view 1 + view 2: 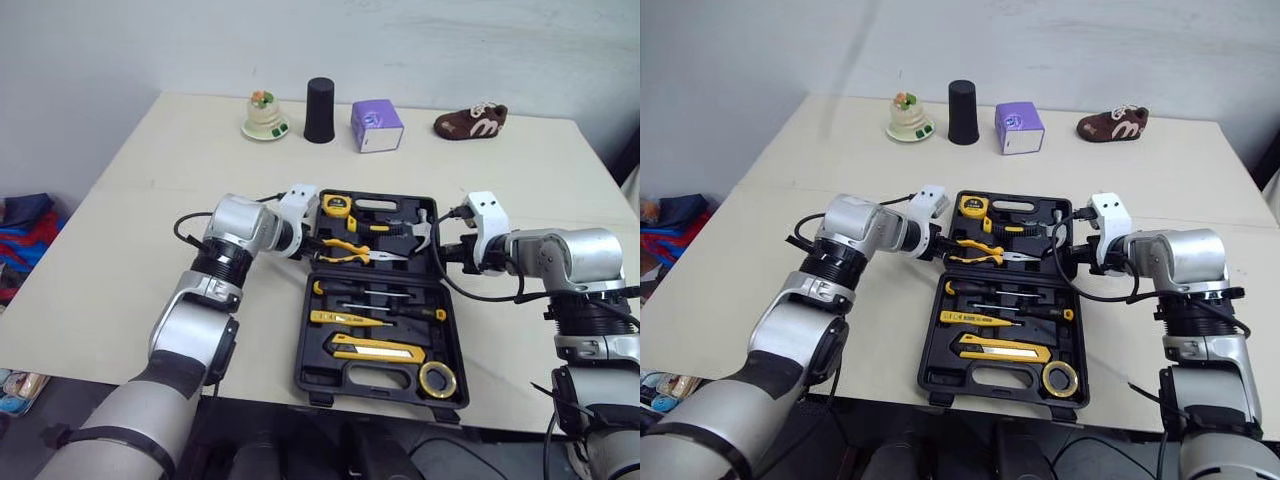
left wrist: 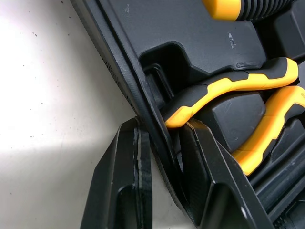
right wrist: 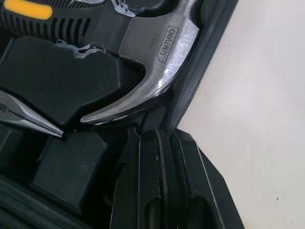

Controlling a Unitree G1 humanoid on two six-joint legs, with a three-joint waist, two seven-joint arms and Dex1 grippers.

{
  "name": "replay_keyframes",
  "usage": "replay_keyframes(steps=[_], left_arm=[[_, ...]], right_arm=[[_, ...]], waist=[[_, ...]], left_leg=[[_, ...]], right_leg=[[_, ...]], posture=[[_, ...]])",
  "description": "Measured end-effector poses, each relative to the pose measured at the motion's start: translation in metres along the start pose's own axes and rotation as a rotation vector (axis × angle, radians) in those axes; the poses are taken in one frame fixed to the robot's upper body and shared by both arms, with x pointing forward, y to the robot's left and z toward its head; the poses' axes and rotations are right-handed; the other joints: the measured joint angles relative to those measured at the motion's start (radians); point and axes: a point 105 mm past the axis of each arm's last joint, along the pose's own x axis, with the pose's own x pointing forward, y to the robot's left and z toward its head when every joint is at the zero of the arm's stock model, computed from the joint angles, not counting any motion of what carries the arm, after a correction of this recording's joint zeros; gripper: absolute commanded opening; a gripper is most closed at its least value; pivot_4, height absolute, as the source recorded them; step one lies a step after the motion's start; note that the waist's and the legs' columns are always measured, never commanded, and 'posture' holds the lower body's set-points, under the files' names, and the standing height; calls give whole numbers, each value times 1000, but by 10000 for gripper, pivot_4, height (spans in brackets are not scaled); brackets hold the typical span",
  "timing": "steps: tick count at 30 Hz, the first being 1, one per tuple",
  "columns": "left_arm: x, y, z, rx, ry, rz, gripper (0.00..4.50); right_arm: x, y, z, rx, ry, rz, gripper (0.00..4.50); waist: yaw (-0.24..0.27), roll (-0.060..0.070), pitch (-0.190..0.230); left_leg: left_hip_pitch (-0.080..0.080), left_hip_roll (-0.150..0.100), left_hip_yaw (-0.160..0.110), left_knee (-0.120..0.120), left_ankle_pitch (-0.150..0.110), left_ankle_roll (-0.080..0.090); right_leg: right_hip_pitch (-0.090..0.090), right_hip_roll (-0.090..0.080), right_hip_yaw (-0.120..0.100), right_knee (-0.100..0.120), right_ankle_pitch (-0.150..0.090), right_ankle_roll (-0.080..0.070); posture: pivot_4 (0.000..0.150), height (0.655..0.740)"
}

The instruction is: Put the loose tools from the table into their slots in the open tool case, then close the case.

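Note:
The black tool case [image 1: 300, 372] lies open on the table, its lid half [image 1: 322, 214] farther from me. The lid holds a yellow tape measure [image 1: 337, 206], yellow-handled pliers [image 1: 355, 250] and a hammer [image 1: 420, 232]. Screwdrivers [image 1: 385, 310], a yellow knife [image 1: 375, 348] and a tape roll [image 1: 439, 380] sit in the near half. My left gripper [image 1: 312, 245] is shut on the lid's left wall [image 2: 143, 102], beside the pliers handle [image 2: 228, 88]. My right gripper [image 1: 443, 255] is shut on the lid's right rim [image 3: 200, 71], close to the hammer head [image 3: 152, 62].
Along the table's far side stand a small figurine on a dish [image 1: 265, 117], a black cup [image 1: 319, 110], a purple box [image 1: 376, 125] and a brown shoe [image 1: 471, 121]. The case's near end lies close to the table's front edge. Clothes lie on the floor at left [image 1: 25, 225].

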Motion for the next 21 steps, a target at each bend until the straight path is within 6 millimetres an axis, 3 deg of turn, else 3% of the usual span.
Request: replay_keyframes(steps=[9, 14, 21], left_arm=[[-2, -1, 4, 35, -142, -28, 5426], [-14, 9, 24, 250, -361, 18, 5409], [-33, 14, 39, 383, -564, 63, 4114]], right_arm=[[-3, 1, 2, -68, -85, -34, 0], [-10, 6, 29, -260, -280, -81, 0], [-24, 13, 42, -405, -529, -108, 0]], waist=[[2, 3, 0], [-1, 7, 8], [-1, 8, 9]], left_leg=[[-2, 0, -1, -1, -1, 0], [-7, 0, 3, -2, 1, 0], [-18, 2, 16, -8, 3, 0]], right_leg=[[0, -1, -1, -2, 1, 1], [-8, 1, 1, -2, 4, 1], [-28, 3, 11, -1, 4, 1]], posture=[[1500, 7383], [1500, 7383], [1500, 7383]])
